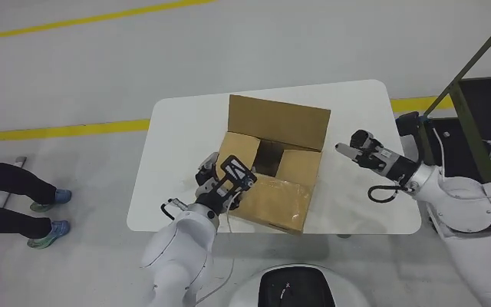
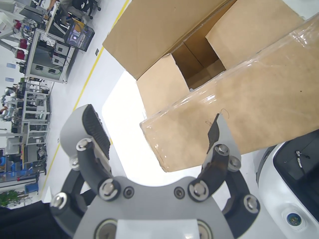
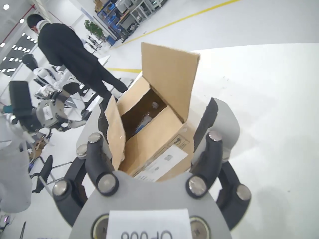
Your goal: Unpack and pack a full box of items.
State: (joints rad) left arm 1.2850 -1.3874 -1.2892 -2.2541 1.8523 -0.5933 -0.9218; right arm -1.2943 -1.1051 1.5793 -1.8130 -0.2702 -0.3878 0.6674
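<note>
Although its four flaps were loosened, the single cardboard box [image 1: 288, 167] sat mid-bench, nearer the front edge than the back. The far flap [image 1: 280, 121] stood upright. Two side flaps [image 1: 239, 146] lay folded inward with a dark gap between them. The near flap [image 1: 276, 203], glossy with clear tape, leaned out towards the front edge of the bench [image 1: 180, 153]. Through the gap, the right wrist view showed contents [image 3: 147, 120], pale and blue, too dim to count or name. One white label [image 3: 162, 161] was stuck on the box's side wall facing the right hand.

Two hands were present. The left hand [image 1: 224, 170] was at the box's near left corner, its fingers spread wide, with the corner of the taped flap lying between them [image 2: 154, 120]; whether a pad touched the cardboard I could not tell. The right hand [image 1: 347, 146] hung over bare bench, apart from the box's right side, fingers also wide and holding nothing. Broad strips of white bench lay on both sides of the box, and a narrower band behind it.
</note>
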